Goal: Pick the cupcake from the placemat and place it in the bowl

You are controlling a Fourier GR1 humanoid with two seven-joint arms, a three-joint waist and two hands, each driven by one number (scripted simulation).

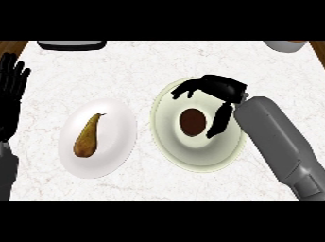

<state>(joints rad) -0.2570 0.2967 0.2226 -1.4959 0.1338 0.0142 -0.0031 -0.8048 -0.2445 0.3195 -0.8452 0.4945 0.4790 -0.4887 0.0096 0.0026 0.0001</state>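
Right of the tabletop's [193,61] centre: pale greenish bowl [171,142], shallow and wide. Cupcake [192,121] sits inside it, dark brown, seen from above, near the middle of the bowl's floor. Placemat in view, under the pear; the cupcake is already at its goal as things lie.

Right robot hand [219,92] hangs over the bowl's far and right rim. Fingers loosely spread and bent downward, pinching nothing; one finger reaches down just beside the cupcake's right side, and I cannot tell whether it touches. Grey forearm comes in from the lower right, crossing the bowl's right rim.

Left robot hand [4,97] at the tabletop's left edge, fingers straight and up, resting.

Left of centre: white placemat [113,118] carrying a brown pear [86,137], stem pointing to the far edge. Placemat and bowl close, not touching. Dark tray-like object [71,45] at the far edge, left; pale cup [285,46] at the far right corner, both cut off.

Step in hand, by my reading: release and withdrawal. To do it well, keep the fingers spread, lift straight up before swinging away so the low finger clears the cupcake without tipping it, and raise the forearm clear of the bowl's right rim first. Retreat toward the near right corner, away from the placemat.
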